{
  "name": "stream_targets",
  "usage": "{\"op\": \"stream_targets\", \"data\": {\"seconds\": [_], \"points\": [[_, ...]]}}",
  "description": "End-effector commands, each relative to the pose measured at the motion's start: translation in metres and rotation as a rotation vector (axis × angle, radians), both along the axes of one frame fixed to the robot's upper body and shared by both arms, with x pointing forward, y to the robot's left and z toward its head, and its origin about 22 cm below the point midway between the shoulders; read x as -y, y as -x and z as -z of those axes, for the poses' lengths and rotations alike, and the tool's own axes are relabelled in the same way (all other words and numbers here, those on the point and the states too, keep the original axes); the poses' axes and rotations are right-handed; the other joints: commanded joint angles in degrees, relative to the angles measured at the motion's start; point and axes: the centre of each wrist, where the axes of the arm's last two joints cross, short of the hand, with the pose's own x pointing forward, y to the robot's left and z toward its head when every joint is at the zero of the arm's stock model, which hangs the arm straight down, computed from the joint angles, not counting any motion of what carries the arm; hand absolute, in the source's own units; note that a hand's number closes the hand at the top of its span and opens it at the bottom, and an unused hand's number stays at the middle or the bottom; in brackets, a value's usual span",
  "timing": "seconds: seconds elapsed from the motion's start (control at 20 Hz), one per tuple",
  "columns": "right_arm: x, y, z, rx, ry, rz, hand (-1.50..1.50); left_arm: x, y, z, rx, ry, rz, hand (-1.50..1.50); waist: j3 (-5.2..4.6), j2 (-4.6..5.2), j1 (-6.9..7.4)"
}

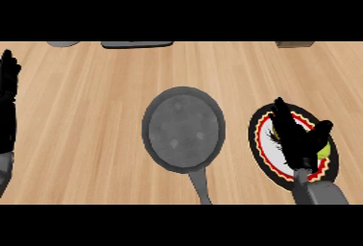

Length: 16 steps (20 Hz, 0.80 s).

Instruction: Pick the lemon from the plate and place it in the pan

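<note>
A grey pan (184, 129) lies in the middle of the wooden counter, its handle (201, 186) pointing toward me. To its right is a plate (261, 144) with a black rim, a red and yellow band and a white centre. My right hand (296, 140) hovers over the plate, fingers stretched forward and thumb spread to the right, open. Only a yellow-green sliver of the lemon (324, 150) shows, just right of the palm; the hand covers the rest. My left hand (7, 103) rests open at the left edge, fingers up.
Along the counter's far edge sit a grey object (64, 43), a dark flat object (137, 44) and a brownish box (294, 44). Bare wood lies between the pan and the left hand.
</note>
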Motion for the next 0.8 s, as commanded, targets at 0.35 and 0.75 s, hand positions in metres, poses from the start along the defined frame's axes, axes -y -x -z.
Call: {"op": "stream_targets", "data": {"seconds": [0.35, 0.75], "points": [[0.135, -0.013, -0.063, 0.048, 0.482, 0.504, -1.50, 0.022, 0.046, 0.090, -0.522, 0.190, 0.048, 0.00, -0.45, 0.92, 1.40], [0.162, 0.037, -0.083, -0.212, 0.720, 0.417, -1.50, 0.032, 0.061, 0.087, -0.561, 0.199, 0.077, 0.00, -0.10, -0.13, 2.35]]}}
